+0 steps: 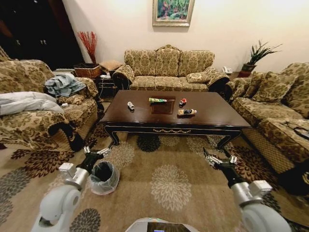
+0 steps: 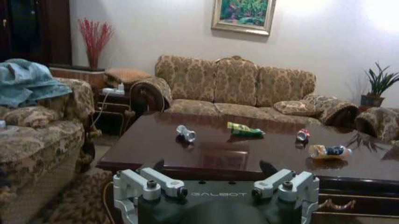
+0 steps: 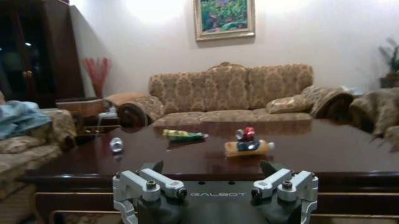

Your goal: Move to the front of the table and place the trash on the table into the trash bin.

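The dark glossy table [image 1: 215, 115] stands ahead across the rug. On it lies the trash: a crushed silver can [image 1: 130, 105] at the left, a green-yellow wrapper tube [image 1: 157, 100], a crushed red can [image 1: 183, 101] and a tan bottle [image 1: 186, 112]. The black trash bin [image 1: 100, 186] with its grey bag stands on the rug at my lower left. My left gripper [image 1: 95, 153] hovers open just above and behind the bin. Level with it on the other side, my right gripper [image 1: 218, 158] is open and holds nothing. Both wrist views face the table, where the silver can [image 2: 185, 133] and the bottle [image 3: 248, 147] show.
Patterned sofas close in the table on three sides: left [image 1: 29, 121], back [image 1: 169, 67], right [image 1: 280, 111]. Clothes [image 1: 63, 84] lie on the left sofa. A woven basket [image 1: 88, 71] and a potted plant [image 1: 256, 55] stand at the back corners. Open rug [image 1: 169, 183] lies between me and the table.
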Controlling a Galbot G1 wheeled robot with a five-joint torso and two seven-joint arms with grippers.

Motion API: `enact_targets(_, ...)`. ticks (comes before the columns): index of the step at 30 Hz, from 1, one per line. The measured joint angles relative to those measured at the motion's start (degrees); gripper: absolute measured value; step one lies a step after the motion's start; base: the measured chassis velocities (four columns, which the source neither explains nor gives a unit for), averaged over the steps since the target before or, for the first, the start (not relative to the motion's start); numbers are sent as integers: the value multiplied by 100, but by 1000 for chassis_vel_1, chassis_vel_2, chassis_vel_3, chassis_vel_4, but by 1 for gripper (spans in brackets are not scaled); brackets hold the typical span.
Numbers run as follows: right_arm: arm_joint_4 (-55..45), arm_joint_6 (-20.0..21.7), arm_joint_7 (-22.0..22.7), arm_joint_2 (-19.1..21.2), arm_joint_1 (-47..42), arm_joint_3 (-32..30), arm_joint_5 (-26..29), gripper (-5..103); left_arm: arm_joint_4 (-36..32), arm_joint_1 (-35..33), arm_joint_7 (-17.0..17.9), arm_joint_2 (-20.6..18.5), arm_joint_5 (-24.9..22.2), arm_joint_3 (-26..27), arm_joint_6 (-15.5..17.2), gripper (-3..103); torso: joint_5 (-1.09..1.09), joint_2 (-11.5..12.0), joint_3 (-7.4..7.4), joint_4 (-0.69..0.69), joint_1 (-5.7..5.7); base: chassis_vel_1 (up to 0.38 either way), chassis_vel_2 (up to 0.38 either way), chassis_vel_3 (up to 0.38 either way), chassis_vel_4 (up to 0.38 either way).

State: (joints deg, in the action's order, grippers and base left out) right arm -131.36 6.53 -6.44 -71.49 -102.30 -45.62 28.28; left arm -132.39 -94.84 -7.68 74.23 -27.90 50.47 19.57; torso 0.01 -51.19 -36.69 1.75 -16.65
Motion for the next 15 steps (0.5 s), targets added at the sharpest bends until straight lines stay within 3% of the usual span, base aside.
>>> enact_targets(6, -75, 302, -50, 111, 22, 85, 161, 100, 147, -52, 60, -6, -12, 169, -52, 100, 0, 0, 0, 0, 0, 0, 0, 0, 0)
enact_targets(9, 16, 339, 142, 156, 78, 176, 110, 100, 577, -69, 144, 36, 336, 92, -268, 100, 0, 0, 0, 1, 0, 0, 0, 0, 0)
enact_targets(15, 113, 299, 201, 155, 21, 256, 62, 100, 892, -107, 123, 47, 538, 72, -407, 100, -1, 0, 0, 1, 0, 0, 0, 0, 0)
